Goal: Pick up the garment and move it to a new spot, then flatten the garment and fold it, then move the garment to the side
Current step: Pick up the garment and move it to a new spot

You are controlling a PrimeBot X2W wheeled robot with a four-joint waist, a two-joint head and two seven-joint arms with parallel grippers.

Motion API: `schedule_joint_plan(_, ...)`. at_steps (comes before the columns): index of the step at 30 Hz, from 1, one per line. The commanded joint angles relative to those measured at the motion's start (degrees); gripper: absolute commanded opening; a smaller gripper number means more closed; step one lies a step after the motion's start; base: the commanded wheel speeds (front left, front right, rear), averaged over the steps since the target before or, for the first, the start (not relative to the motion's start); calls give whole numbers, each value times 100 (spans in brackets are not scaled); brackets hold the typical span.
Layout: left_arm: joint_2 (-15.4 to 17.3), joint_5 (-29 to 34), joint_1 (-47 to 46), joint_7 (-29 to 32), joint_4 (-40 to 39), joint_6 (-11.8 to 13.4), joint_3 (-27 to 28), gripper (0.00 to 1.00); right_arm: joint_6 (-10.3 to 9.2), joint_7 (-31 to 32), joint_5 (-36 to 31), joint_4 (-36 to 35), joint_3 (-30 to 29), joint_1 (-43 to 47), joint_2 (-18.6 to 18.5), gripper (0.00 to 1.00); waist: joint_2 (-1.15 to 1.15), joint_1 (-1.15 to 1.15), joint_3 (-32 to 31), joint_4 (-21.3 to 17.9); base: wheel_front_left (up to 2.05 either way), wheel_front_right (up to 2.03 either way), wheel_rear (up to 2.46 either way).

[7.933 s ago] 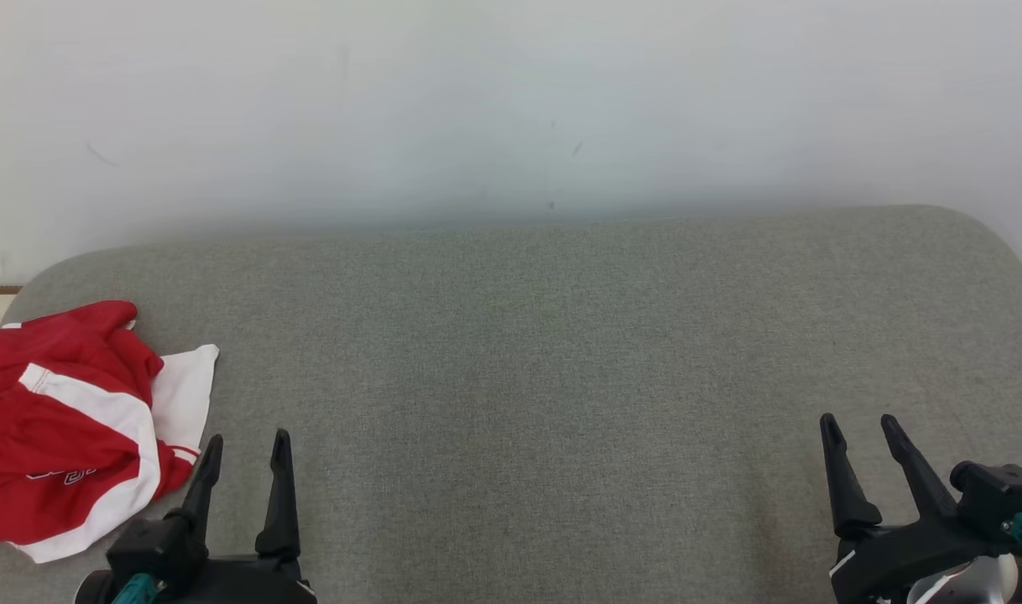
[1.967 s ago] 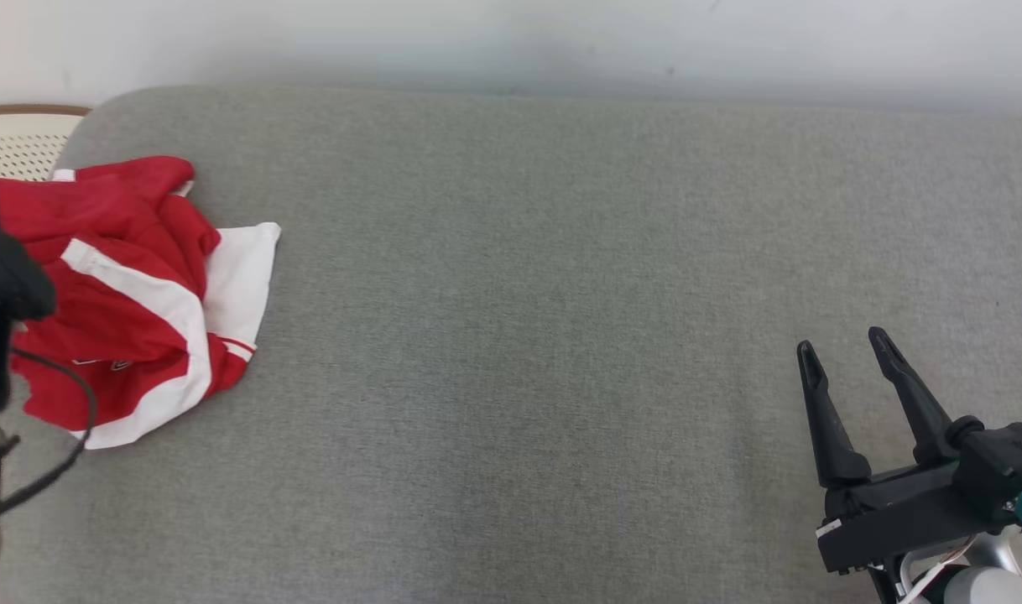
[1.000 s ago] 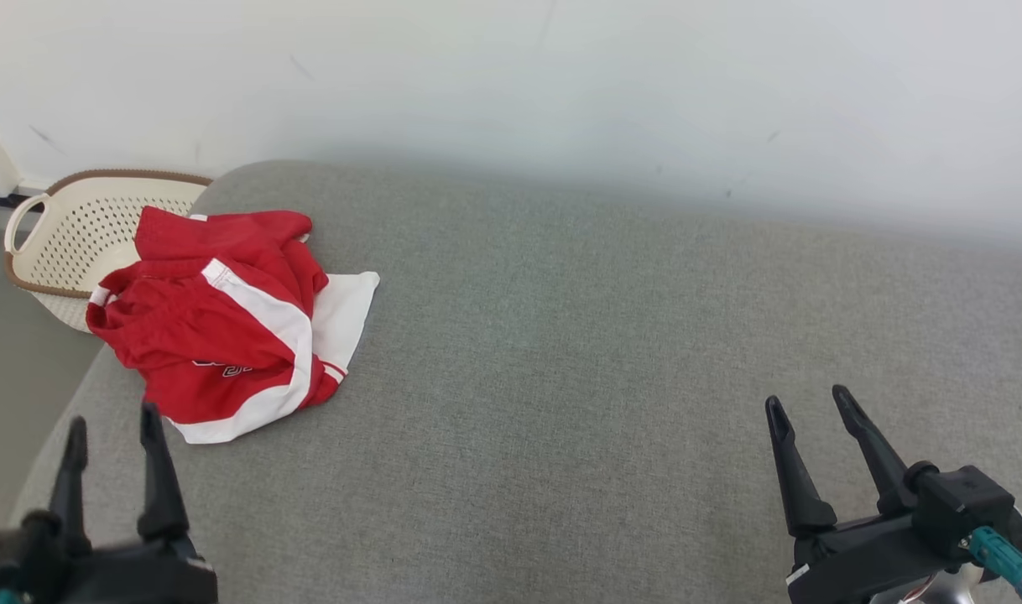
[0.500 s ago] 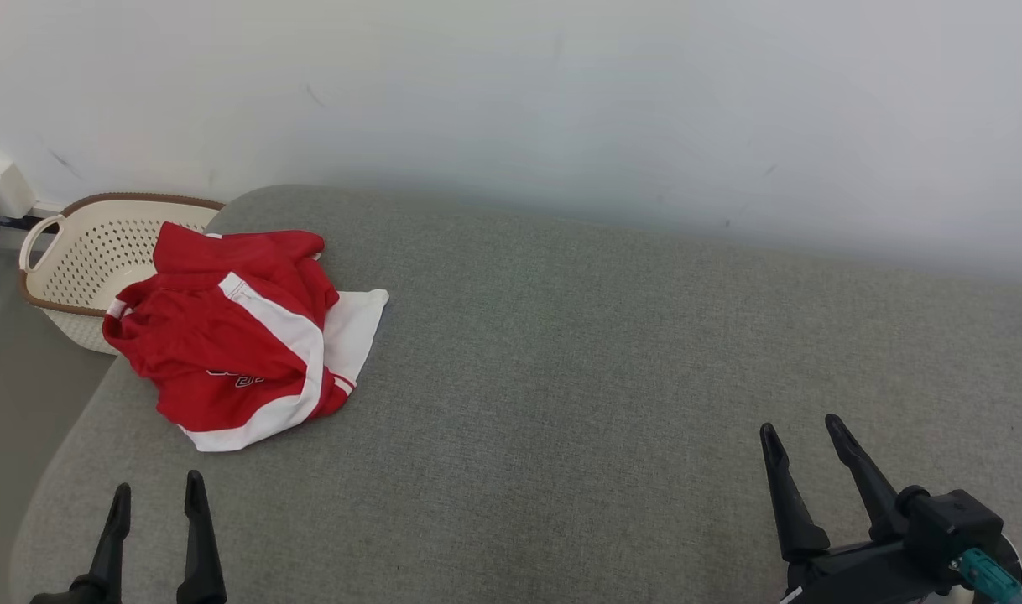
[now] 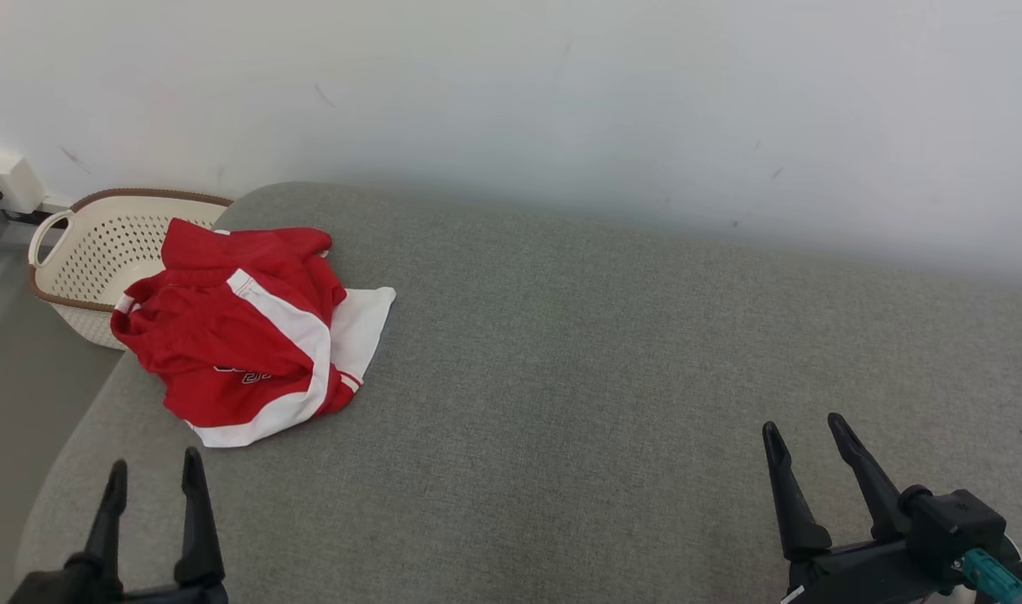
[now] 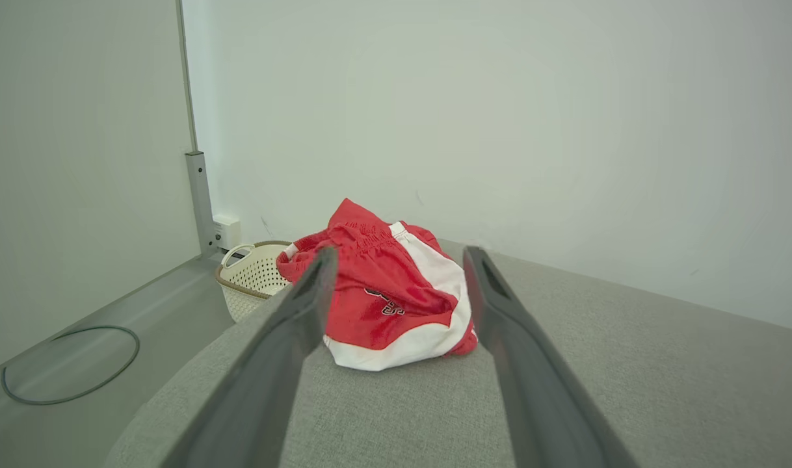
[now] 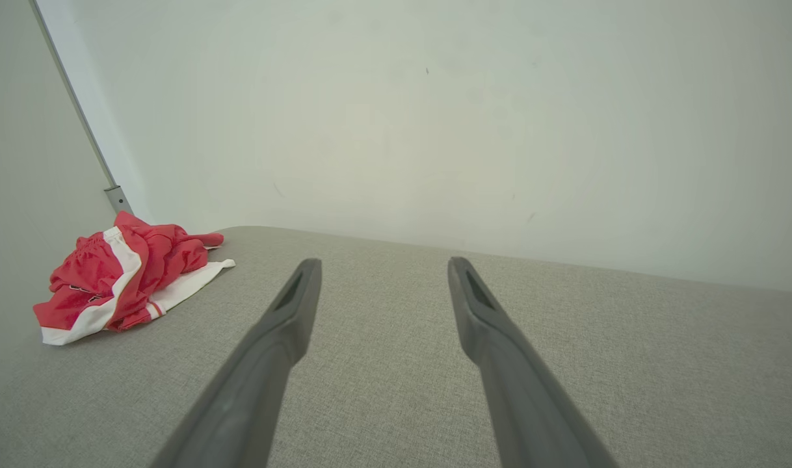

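Grey cushion under a white wall bears the crumpled garment.

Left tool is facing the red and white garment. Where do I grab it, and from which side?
Likely the humped red folds in the middle of the garment, not the flat white hem: bunched cloth gives the open left tool something to pinch. Come from the near side, over the hem.
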Motion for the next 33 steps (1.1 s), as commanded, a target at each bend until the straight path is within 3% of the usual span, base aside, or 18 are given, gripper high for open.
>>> schedule_joint_plan(1, 60, -15, -166, -2, -71, 11, 40, 100, 4, 11, -25, -21, -10, 6, 1, 100, 0, 0, 16, 7, 0, 0, 0)
schedule_joint_plan(8, 309, 1, -1192, 184, -316, -129, 108, 100, 4, 44, -49, -106, -8, -25, -31, 100, 0, 0, 158, 1, 0, 0, 0)
schedule_joint_plan(12, 553, -125, -2245, 414, -140, -398, 130, 100, 4, 70, -31, -175, 53, -129, -98, 100, 0, 0, 340, -101, 0, 0, 0)
schedule_joint_plan(17, 849, -305, -3450, 945, 759, -807, 35, 100, 4, 58, 21, -231, 94, -312, -209, 100, 0, 0, 638, -325, 0, 0, 0)
schedule_joint_plan(21, 1084, -535, -4298, 1472, 2060, -1158, -33, 100, 4, 45, 59, -263, 164, -516, -305, 100, 0, 0, 956, -574, 0, 0, 0)
schedule_joint_plan(28, 1360, -702, -4874, 2238, 3722, -1627, -221, 100, 4, 19, 97, -279, 248, -775, -473, 100, 0, 0, 1399, -862, 0, 0, 0)
schedule_joint_plan(33, 1563, -755, -5110, 2656, 4381, -1900, -454, 100, 4, 31, 110, -322, 261, -901, -590, 100, 0, 0, 1682, -963, 0, 0, 0)
